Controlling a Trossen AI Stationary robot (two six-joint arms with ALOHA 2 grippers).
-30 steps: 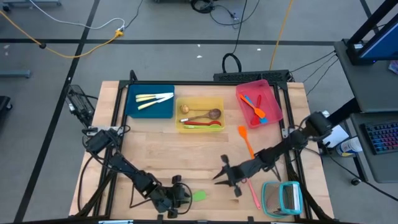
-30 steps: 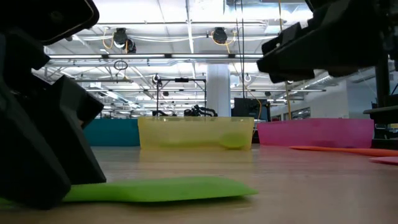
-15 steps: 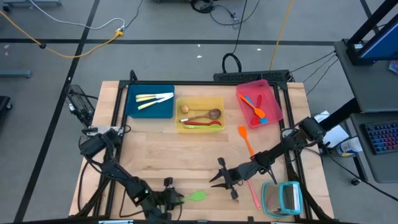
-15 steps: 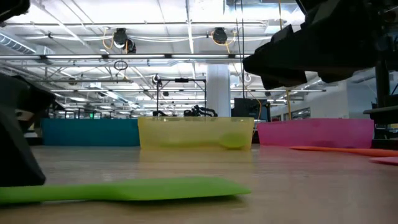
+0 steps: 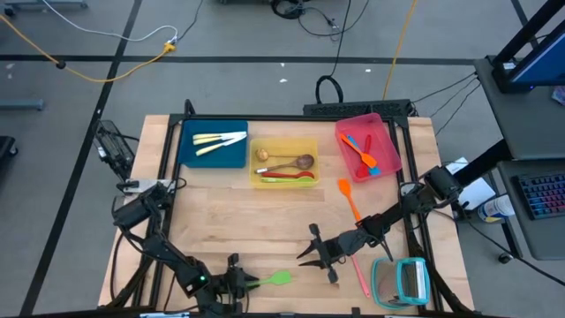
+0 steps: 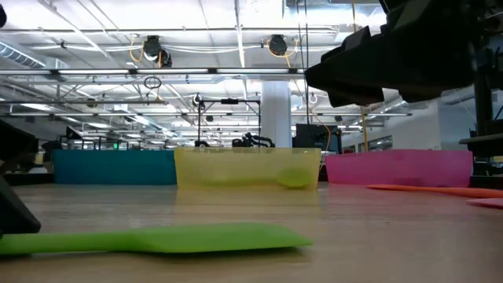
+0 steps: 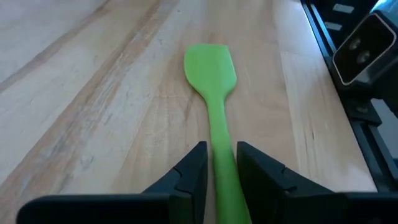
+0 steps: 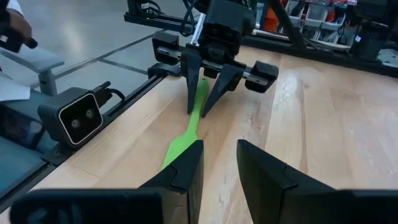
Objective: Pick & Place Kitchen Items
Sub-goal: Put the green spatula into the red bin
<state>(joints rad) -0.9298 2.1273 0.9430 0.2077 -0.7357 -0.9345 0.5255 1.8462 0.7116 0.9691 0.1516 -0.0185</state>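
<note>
A green spatula (image 5: 275,279) lies flat on the wooden table near its front edge, blade toward the right. The left wrist view shows it (image 7: 211,68) running away between my fingers. My left gripper (image 5: 240,283) sits low at its handle, part open around it, and is seen head-on in the right wrist view (image 8: 198,112). My right gripper (image 5: 311,254) hovers open above the table just right of the spatula's blade (image 8: 180,146), with nothing between its fingers (image 8: 186,168). My left gripper has the green spatula's handle (image 7: 222,158) between its two parted fingers, about midway along it. The fingers slant down from the table's left and lie along the handle, one on each side. The spatula lies flat on the table (image 6: 157,238).
At the far edge stand a blue tray (image 5: 187,152) with pale cutlery, a yellow tray (image 5: 256,177) with a spoon and red and green utensils and a pink tray (image 5: 388,150) with orange and blue utensils. An orange spatula (image 5: 350,200), a pink utensil (image 5: 361,276) and a teal rack (image 5: 402,281) lie right.
My left gripper has slid toward the table's left edge along the green spatula's handle and sunk lower, tipping up closer to level. The spatula has stayed where it was. In the low view the gripper has drawn almost out of the picture.
</note>
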